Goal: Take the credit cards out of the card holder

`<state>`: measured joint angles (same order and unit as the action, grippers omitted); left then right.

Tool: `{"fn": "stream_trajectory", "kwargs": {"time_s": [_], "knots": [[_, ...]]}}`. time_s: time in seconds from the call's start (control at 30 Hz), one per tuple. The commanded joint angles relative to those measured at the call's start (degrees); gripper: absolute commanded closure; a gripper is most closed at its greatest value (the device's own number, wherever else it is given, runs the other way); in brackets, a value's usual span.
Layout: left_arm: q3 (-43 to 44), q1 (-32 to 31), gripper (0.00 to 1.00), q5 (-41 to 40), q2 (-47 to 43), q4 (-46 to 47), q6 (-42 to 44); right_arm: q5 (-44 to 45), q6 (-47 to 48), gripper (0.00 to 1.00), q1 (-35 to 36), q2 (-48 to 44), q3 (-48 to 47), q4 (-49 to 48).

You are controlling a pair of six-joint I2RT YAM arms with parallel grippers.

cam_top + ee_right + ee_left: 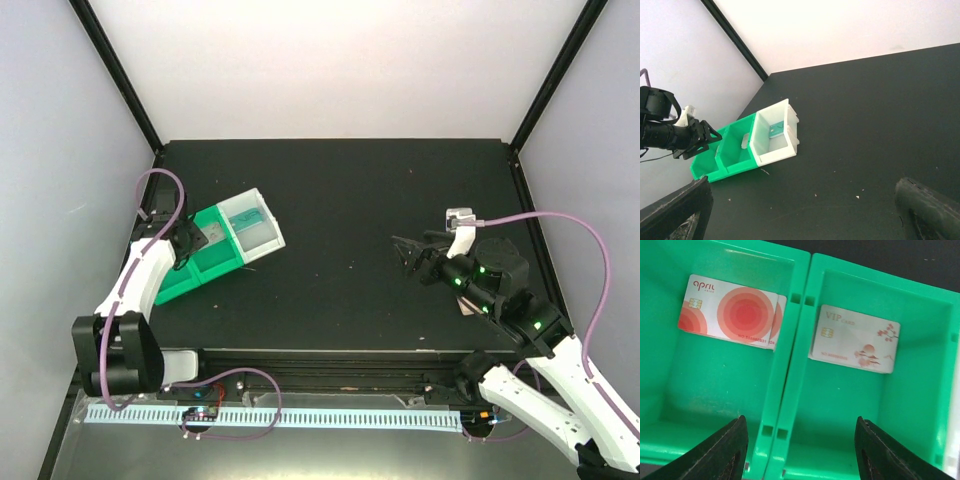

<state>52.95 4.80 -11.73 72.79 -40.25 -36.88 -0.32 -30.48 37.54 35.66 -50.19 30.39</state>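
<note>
On the black worktop (380,180) a three-part bin (175,290), two parts green and one white, lies at the left centre of the top view. A teal card (250,217) lies flat inside the white part; the right wrist view shows it too (777,131), left of centre. The left end effector (190,240) hangs over the two green parts. In its own camera the bin's middle walls (790,365) run down the centre of the frame. The left part holds two overlapping white cards with red circles (732,314) at the upper left, and the right part holds a white VIP card (855,339) with a flower print at the upper right. The left end effector (799,440) has its fingers (725,452) apart at the bottom edge, one on each side of the middle walls, with nothing held between them. The right end effector (403,250) hovers over bare worktop right of centre, well apart from the bin, pointing toward it. Its fingers (677,210) stand wide open in the bottom corners of its own view and grip nothing. A small pinkish patch (464,306) shows at the edge of the right arm; too little of it shows to tell what it is.
</note>
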Motion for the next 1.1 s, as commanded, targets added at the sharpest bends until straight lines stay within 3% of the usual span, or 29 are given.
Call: {"fn": "stream_trajectory", "kwargs": {"time_s": [0.0, 0.77, 1.07], "knots": [[0.0, 1.8, 0.40, -1.1, 3.3, 2.1, -0.7, -0.4, 1.5, 0.00, 0.3, -0.5, 0.4, -1.0], [0.7, 2.0, 0.73, 5.0, 10.4, 4.2, 2.8, 0.9, 3.5, 0.00, 0.3, -3.3, 1.3, 0.0], [4.3, -1.4, 0.86, 9.9, 14.0, 4.8, 7.0, 0.6, 3.2, 0.00, 0.3, -3.6, 1.9, -0.2]]}}
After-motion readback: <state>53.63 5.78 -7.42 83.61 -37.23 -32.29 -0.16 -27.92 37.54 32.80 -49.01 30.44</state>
